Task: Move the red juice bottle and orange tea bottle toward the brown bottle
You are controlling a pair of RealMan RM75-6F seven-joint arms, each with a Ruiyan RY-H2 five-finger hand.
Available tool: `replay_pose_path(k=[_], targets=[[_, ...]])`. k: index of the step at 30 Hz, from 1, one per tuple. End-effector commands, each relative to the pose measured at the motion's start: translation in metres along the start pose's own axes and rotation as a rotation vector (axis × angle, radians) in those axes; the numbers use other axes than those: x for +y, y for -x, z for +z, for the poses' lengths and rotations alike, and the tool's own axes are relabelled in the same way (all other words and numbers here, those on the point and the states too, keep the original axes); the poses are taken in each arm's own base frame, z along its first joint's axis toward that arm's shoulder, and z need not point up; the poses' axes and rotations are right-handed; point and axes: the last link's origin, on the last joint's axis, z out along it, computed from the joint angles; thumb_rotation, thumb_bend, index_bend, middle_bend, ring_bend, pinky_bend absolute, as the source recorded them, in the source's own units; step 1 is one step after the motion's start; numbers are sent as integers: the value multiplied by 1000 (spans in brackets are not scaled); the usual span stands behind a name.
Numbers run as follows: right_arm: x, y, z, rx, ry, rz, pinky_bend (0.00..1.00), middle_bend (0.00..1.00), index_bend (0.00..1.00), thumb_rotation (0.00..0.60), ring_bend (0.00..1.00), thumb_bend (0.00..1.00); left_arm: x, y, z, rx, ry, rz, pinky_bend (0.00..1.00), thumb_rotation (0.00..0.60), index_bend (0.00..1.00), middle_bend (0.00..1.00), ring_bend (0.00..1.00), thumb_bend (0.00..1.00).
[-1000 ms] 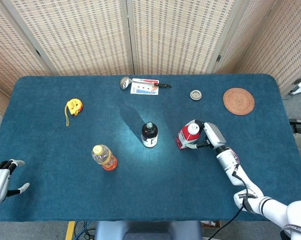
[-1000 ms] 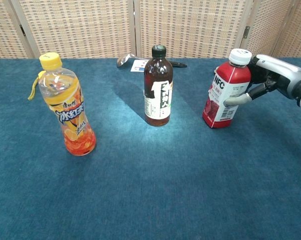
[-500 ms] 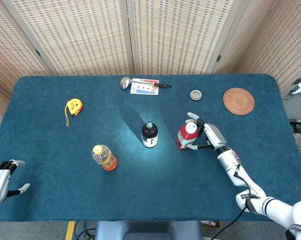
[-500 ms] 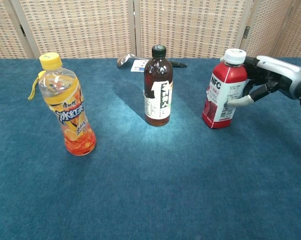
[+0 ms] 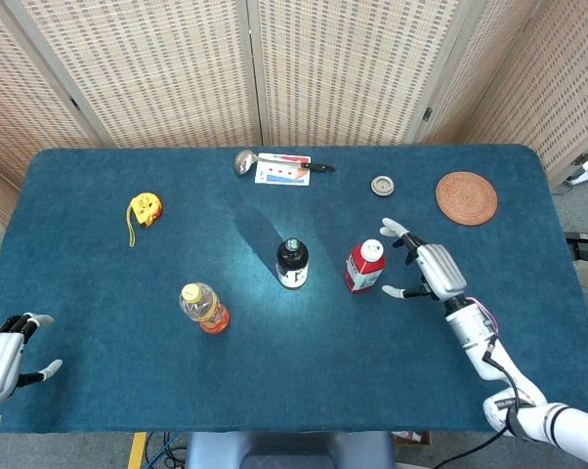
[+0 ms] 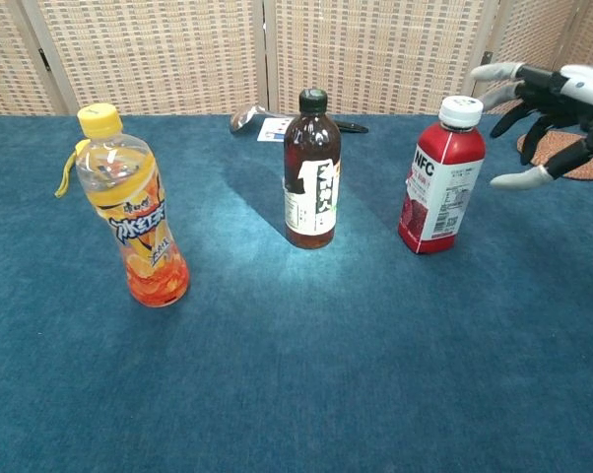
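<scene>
The red juice bottle (image 5: 365, 267) (image 6: 441, 175) stands upright just right of the brown bottle (image 5: 292, 263) (image 6: 312, 169), a small gap between them. My right hand (image 5: 433, 268) (image 6: 548, 108) hovers to the right of the red bottle, fingers spread, touching nothing. The orange tea bottle (image 5: 204, 308) (image 6: 130, 206) with a yellow cap stands upright to the left of the brown bottle and nearer the front. My left hand (image 5: 3, 354) hovers open at the table's front left corner, far from all bottles.
A yellow tape measure (image 5: 143, 209) lies at the back left. A spoon and a card (image 5: 281, 168) lie at the back centre, a small round lid (image 5: 382, 185) and a woven coaster (image 5: 466, 197) at the back right. Blue cloth covers the table (image 5: 108, 274).
My right hand has let go of the red juice bottle and drawn back to the right with its fingers spread. The bottle stays upright beside the brown bottle. The left hand has barely moved.
</scene>
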Motion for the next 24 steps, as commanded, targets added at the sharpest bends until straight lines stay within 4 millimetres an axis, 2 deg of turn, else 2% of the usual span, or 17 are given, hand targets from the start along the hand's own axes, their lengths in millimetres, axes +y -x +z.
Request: replay_pose_path(k=[1, 8, 15, 19, 24], targets=[[-4, -24, -38, 92, -17, -132, 499, 261, 103, 600, 278, 29, 4, 0, -2, -3, 11, 3, 474, 600, 601, 351, 285, 113], [-8, -49, -91, 192, -23, -300, 499, 324, 264, 600, 282, 77, 16, 1, -6, -1, 50, 0, 478, 600, 557, 364, 293, 113], [3, -64, -144, 228, 75, -408, 499, 379, 316, 600, 321, 88, 30, 5, -4, -5, 94, -29, 480, 600, 444, 368, 296, 113], [7, -69, -163, 247, 95, -400, 499, 381, 316, 600, 321, 90, 37, 12, 1, -21, 110, -70, 481, 600, 325, 357, 296, 114], [9, -74, -173, 251, 72, -377, 499, 388, 316, 600, 324, 95, 48, 17, 16, -42, 122, -132, 483, 600, 186, 213, 277, 113]])
